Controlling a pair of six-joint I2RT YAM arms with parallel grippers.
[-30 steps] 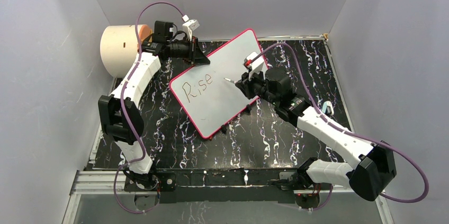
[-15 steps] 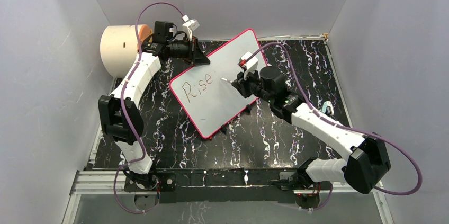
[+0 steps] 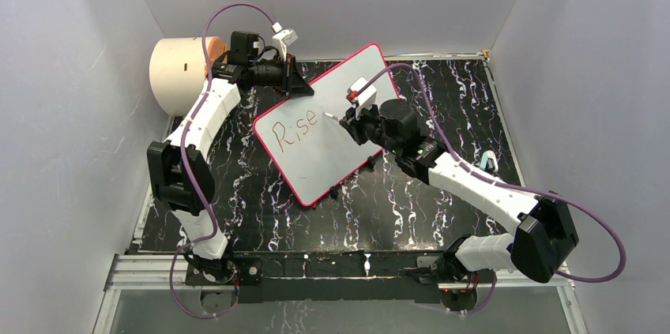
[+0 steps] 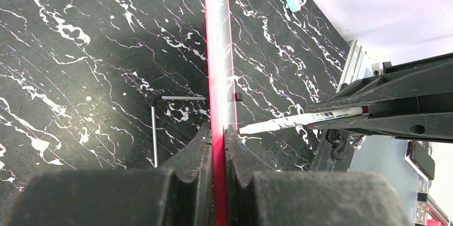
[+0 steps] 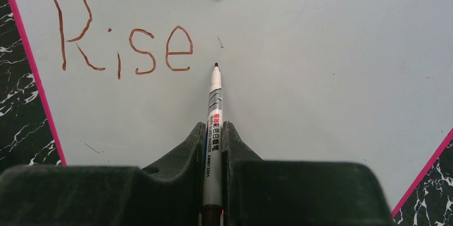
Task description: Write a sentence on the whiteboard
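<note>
The left gripper [image 4: 217, 130] clamps the board [image 3: 332, 105] by its rim to steady it while the right gripper [image 5: 213, 127] pinches the pen [image 5: 215, 98], tip just past "Rise" [image 5: 123, 49]

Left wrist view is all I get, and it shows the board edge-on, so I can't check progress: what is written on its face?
Observer: Only the word Rise, in reddish-brown, close to one pink-rimmed edge of the whiteboard.
Operator: Where is the marker tip relative to that word?
Observer: In the right wrist view the marker, clamped in the right gripper, points its tip just right of the e, level with the base of the letters.
Operator: Anything else near the tip?
Observer: A tiny dark stray mark just above it. I see no other words.
</note>
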